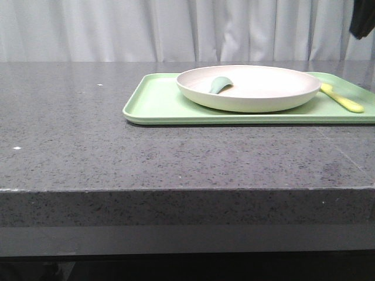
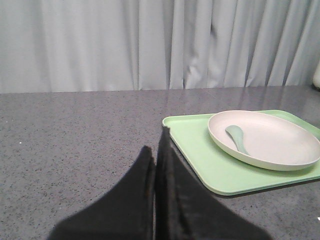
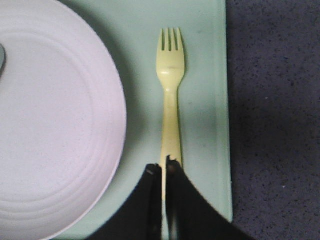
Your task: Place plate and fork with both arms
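Observation:
The cream plate sits on a light-green tray, with a grey-green spoon lying in it. The pale-yellow fork lies flat on the tray just right of the plate. In the right wrist view my right gripper hangs over the handle end of the fork, jaws shut to a thin slit and holding nothing; the plate is beside it. My left gripper is shut and empty over bare table, left of the tray's near corner and apart from the plate.
A dark part of the right arm shows high at the top right of the front view. The grey speckled table stretches left of the tray to its front edge. A pale curtain hangs behind.

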{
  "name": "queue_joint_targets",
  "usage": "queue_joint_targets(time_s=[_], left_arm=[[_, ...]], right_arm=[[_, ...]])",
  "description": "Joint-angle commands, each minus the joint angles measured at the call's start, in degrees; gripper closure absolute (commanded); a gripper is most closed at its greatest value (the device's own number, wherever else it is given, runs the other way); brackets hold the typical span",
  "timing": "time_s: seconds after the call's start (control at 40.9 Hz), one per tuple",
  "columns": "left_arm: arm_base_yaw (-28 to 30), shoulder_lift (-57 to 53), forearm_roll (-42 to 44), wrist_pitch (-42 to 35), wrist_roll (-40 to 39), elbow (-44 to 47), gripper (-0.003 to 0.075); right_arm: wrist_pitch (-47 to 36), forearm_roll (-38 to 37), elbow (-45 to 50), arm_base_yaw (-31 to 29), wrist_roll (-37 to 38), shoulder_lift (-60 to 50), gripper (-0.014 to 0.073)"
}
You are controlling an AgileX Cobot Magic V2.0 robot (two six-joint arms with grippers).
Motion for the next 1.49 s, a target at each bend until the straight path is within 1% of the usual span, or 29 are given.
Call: queue_joint_targets(time_s=[0.0, 0.196, 0.343, 0.514, 0.636, 0.783, 0.906, 1.052, 1.469], left_arm=[[0.1, 0.6, -0.1, -5.1, 0.0, -1.5, 0.0738], [0.1, 0.6, -0.1, -5.1, 0.0, -1.5, 0.0738], [0.1, 0.6, -0.1, -5.1, 0.0, -1.5, 0.0738], [0.1, 0.6, -0.1, -5.1, 0.0, -1.5, 0.0738], [0.1, 0.6, -0.1, -5.1, 0.0, -1.5, 0.0738], [0.1, 0.6, -0.1, -5.1, 0.0, -1.5, 0.0738], [0.1, 0.6, -0.1, -5.1, 0.0, -1.5, 0.0738], [0.1, 0.6, -0.1, -5.1, 0.0, -1.5, 0.0738], [0.1, 0.6, -0.1, -5.1, 0.0, -1.5, 0.0738]], right_arm=[[-6.9, -0.3, 5.3, 0.0, -0.9, -8.2, 0.0658], [-17.9, -0.3, 22.5, 0.0, -3.9, -22.7, 0.0662], [-25.9, -0.3, 35.4, 0.0, -8.0, -34.2, 0.0662], [-35.3, -0.3, 51.3, 0.0, -9.7, -48.6, 0.0662], [-39.8, -0.3, 60.7, 0.0, -9.7, -58.9, 0.0662], [-41.8, -0.3, 70.2, 0.0, -9.7, -72.0, 0.0662], [-42.1, -0.3, 75.1, 0.0, -9.7, -81.0, 0.0662], [-46.9, -0.3, 76.8, 0.0, -9.7, -87.9, 0.0662], [-46.9, -0.3, 76.8, -0.1, -9.7, -88.8, 0.0662]])
